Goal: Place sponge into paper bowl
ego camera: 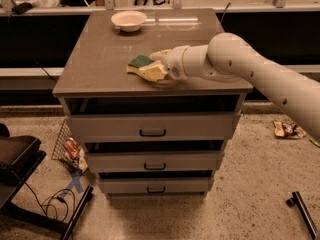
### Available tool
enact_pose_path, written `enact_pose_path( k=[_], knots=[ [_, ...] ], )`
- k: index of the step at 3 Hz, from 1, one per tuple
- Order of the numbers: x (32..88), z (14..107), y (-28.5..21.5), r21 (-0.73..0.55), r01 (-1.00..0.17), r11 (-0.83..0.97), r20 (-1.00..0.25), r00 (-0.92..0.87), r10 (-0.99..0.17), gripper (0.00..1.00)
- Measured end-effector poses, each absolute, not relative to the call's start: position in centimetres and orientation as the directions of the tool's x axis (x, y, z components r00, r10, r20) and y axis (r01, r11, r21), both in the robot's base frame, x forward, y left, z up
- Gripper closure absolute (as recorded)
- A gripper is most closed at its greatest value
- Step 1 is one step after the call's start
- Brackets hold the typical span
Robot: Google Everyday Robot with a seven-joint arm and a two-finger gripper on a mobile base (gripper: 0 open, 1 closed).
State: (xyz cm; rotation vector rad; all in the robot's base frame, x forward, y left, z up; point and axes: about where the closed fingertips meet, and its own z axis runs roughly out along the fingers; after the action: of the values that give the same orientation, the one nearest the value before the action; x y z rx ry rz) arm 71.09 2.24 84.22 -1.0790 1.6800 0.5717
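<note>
The sponge [142, 65] sits in my gripper [159, 64], which is closed on its near end, so the dark green face and pale yellow foam stick out past the fingertips toward the left of the view. It looks tilted, green side up and turned a little away from me, and I judge it to be still resting on the cabinet top [95, 59] rather than lifted, though the contact beneath it is hard to make out. Its long axis runs roughly in line with my wrist, across the top from right to left. The paper bowl [129, 20] stands upright and empty near the far edge of the same top, well apart from the sponge, farther back and slightly to the left of it in the view. That is the relation my coming move turns on: I need to carry the sponge away from the front edge, toward the back, with only a small shift leftward, and bring it over the rim before letting go. Since the bowl is only a little wider than the sponge, I judge that I must centre it well, or one end could catch the rim and tip the light bowl.
</note>
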Motion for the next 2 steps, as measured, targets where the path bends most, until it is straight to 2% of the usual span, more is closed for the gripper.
enact_pose_path(
  k=[2],
  knots=[
    [73.5,90.7,2.9,-0.200,-0.865,0.460,-0.900,-0.023,-0.435,1.00]
  ],
)
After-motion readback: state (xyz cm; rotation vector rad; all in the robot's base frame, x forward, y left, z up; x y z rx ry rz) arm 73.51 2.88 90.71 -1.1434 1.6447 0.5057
